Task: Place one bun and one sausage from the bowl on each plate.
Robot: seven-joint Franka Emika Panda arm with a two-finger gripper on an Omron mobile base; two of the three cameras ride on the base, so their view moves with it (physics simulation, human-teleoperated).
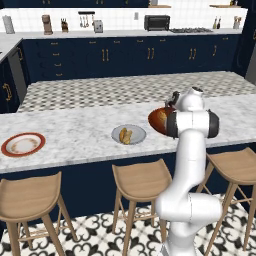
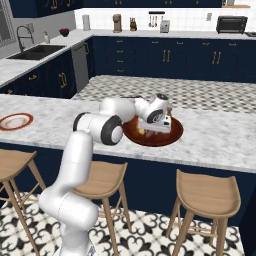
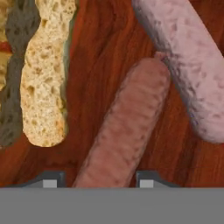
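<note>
Two sausages lying in the bowl (image 3: 109, 65), reddish sausage (image 3: 124, 127) sitting between released fingers (image 3: 51, 180), bun (image 3: 43, 74) just beside. Grey plate (image 1: 128, 134) already holding food; red-rimmed plate (image 1: 22, 144) well apart, waiting bare.

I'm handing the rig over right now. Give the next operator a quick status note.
Gripper: open, low inside the bowl, fingertips either side of the brown sausage; not yet gripped.
In the bowl too: a paler sausage and a bun.
Grey plate: holds a bun; I can't make out a sausage there.
Red-rimmed plate: far along the counter, looks bare.
Left: sausage to the grey plate, then bun and sausage to the red-rimmed plate.
</note>
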